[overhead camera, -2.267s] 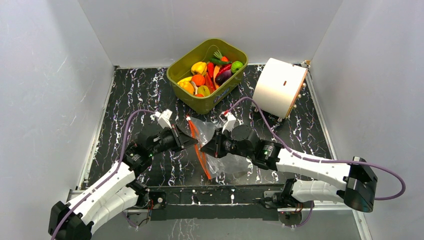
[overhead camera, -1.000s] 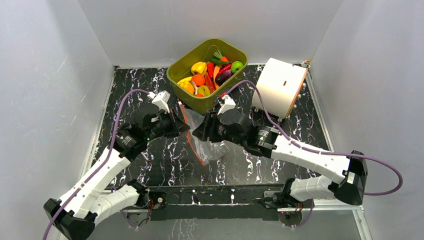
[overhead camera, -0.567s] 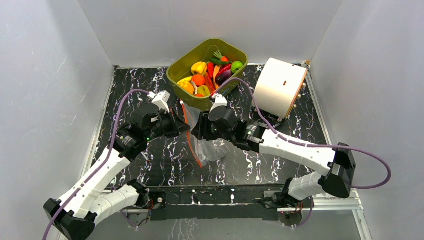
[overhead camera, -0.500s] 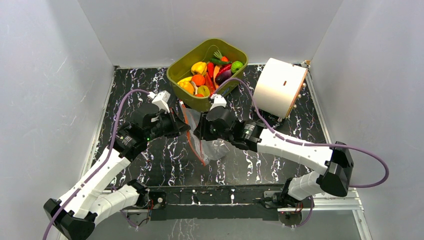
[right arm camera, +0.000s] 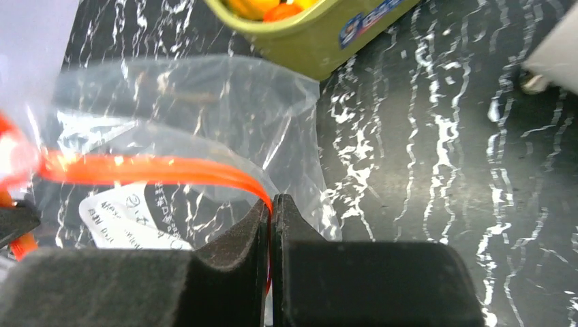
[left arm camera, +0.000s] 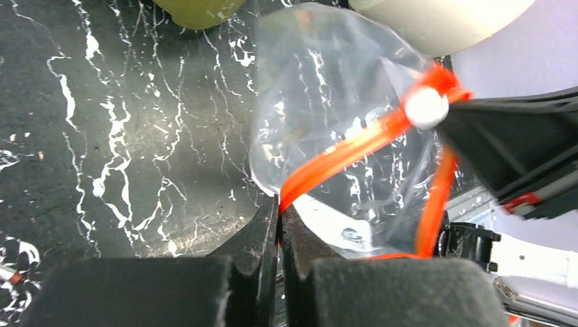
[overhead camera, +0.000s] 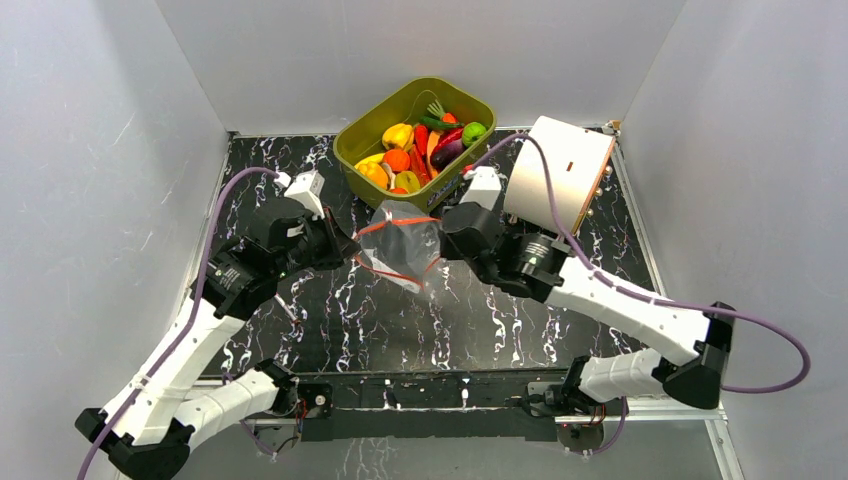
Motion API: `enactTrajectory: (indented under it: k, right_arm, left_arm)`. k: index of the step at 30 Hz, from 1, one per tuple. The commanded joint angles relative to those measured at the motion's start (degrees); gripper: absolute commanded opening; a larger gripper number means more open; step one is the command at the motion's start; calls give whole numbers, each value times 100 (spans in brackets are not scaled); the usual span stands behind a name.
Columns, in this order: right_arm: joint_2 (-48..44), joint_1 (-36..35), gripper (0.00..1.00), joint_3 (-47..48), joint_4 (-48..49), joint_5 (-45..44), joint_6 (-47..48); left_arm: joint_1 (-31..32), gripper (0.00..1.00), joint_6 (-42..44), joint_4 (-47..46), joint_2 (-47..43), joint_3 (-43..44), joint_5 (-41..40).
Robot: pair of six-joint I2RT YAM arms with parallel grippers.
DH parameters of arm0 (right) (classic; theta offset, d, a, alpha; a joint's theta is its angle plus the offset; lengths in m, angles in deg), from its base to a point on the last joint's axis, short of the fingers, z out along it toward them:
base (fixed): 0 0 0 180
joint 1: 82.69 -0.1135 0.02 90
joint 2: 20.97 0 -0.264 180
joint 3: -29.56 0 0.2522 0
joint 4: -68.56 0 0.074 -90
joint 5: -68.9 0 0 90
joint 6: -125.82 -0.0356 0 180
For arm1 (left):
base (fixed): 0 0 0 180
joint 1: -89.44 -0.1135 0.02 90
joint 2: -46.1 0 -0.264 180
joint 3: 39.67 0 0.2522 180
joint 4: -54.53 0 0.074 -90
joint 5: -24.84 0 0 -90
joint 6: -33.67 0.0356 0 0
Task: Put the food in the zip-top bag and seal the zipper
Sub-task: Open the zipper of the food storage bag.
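My left gripper (overhead camera: 350,248) and right gripper (overhead camera: 441,240) each pinch the zipper (overhead camera: 398,220), holding the zip-top bag (overhead camera: 402,252) open mid-bench. The food (overhead camera: 420,150) lies in the tub (overhead camera: 412,207) at the far edge.

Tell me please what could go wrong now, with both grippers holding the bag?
1. The left gripper and the right gripper each pinch only the thin zipper; it may slip out, and the bag would drop.
2. Both are occupied while the food lies in the tub; releasing one side to fetch it may let the mouth collapse.
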State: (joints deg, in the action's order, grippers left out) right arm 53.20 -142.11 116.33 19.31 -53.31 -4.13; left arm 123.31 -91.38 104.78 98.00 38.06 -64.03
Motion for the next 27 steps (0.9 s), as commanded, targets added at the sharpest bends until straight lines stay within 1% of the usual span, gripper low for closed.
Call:
enactTrajectory:
  k: [1, 8, 10, 12, 13, 15, 17, 19, 22, 25, 27]
  right_arm:
    - [-498, 187, 0, 253, -211, -826, 217]
    - [-750, 255, 0, 449, -414, -1014, 441]
    - [-824, 255, 0, 322, -65, -573, 655]
    - [-808, 257, 0, 111, 287, 197, 814]
    - [-788, 256, 0, -31, 396, 567, 844]
    - [-805, 255, 0, -373, 553, 887, 880]
    - [-867, 255, 0, -668, 562, 734, 875]
    - [-924, 264, 0, -751, 451, 690, 875]
    - [-1021, 264, 0, -686, 192, 537, 825]
    - [-1113, 264, 0, -453, -400, 131, 809]
    - [-1178, 264, 0, -283, -711, -82, 788]
  left_arm:
    - [-23, 0, 285, 715, 80, 279, -440]
    - [-29, 0, 345, 740, 188, 221, -521]
    - [-29, 0, 327, 577, 185, 171, -314]
    - [-24, 0, 298, 201, 128, 19, 118]
    - [-25, 3, 256, -20, 87, -78, 325]
    - [-29, 19, 156, -432, -30, -293, 590]
    - [-25, 38, 102, -805, -138, -501, 753]
    - [-29, 51, 112, -1072, -253, -687, 808]
    - [-28, 62, 232, -1122, -307, -695, 668]
    - [-25, 75, 332, -890, -172, -420, 328]
    - [-29, 80, 470, -761, 13, -220, 163]
